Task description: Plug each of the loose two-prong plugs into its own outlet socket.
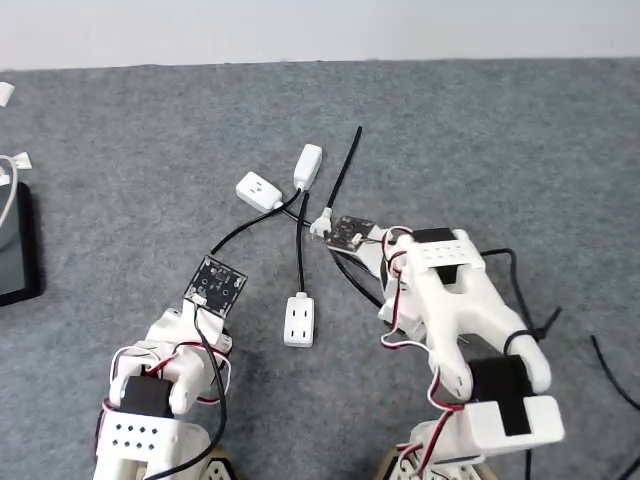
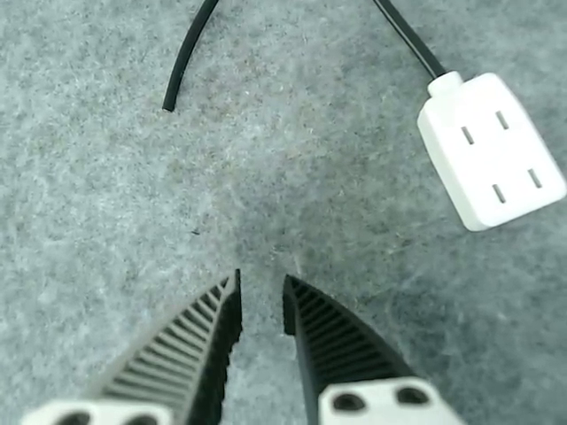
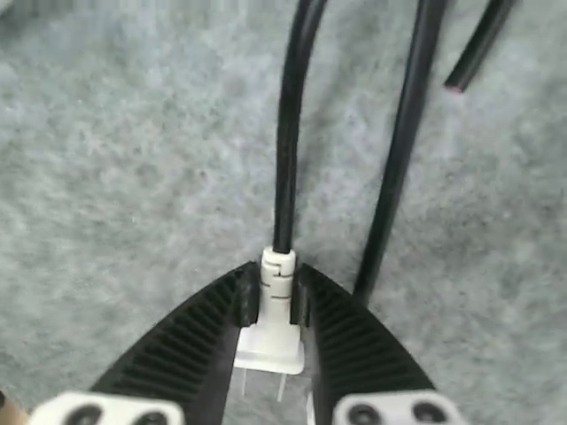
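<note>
While the white two-prong plug point(image 3: 270, 341) is clamped at its ribbed neck between the black serrated fingers point(image 3: 213, 328) of the right gripper point(image 3: 270, 285), its two thin metal prongs are exposed behind the grip. Its smooth black cord point(image 3: 288, 133) is laid over the grey felt-like mat point(image 3: 115, 177). The left gripper point(image 2: 261, 290) is parted by a narrow gap over the mat, and nothing is held. In the high view, a white rectangular socket block point(image 1: 299, 320) is seen at four o'clock of that gripper. A second socket block point(image 1: 258, 190) and a third socket block point(image 1: 308, 165) are seen at ten and twelve o'clock of the plug.
</note>
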Robot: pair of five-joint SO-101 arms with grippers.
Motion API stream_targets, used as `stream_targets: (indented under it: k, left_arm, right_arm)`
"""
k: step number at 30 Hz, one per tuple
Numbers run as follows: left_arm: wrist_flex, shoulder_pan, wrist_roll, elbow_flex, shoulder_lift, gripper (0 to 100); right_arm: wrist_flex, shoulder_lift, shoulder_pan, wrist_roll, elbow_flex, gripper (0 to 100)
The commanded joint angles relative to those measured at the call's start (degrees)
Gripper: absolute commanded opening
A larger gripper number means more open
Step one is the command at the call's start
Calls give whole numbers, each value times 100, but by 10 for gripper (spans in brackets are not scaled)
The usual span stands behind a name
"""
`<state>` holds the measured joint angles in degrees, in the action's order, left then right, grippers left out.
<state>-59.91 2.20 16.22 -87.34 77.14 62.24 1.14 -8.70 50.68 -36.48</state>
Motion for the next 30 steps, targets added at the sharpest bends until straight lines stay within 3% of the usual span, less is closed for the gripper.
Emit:
stream_targets:
  k: [1, 4, 14, 18, 21, 30]
  left_arm:
    - [-35, 18, 176, 75, 62, 16]
    - [-35, 18, 185, 75, 62, 16]
    - [-105, 18, 193, 110, 62, 16]
    - [-105, 9, 193, 110, 62, 16]
    - [-105, 9, 193, 110, 62, 16]
    - [-70, -18, 185, 127, 35, 15]
  right_arm:
    - [-66, -31, 224, 176, 158, 123]
    - [-75, -31, 198, 176, 141, 173]
    - [-13, 391, -48, 158, 440, 121]
    - [277, 708, -40, 132, 818, 0]
    - [330, 743, -4, 114, 879, 4]
    - [690, -418, -119, -1011, 888, 9]
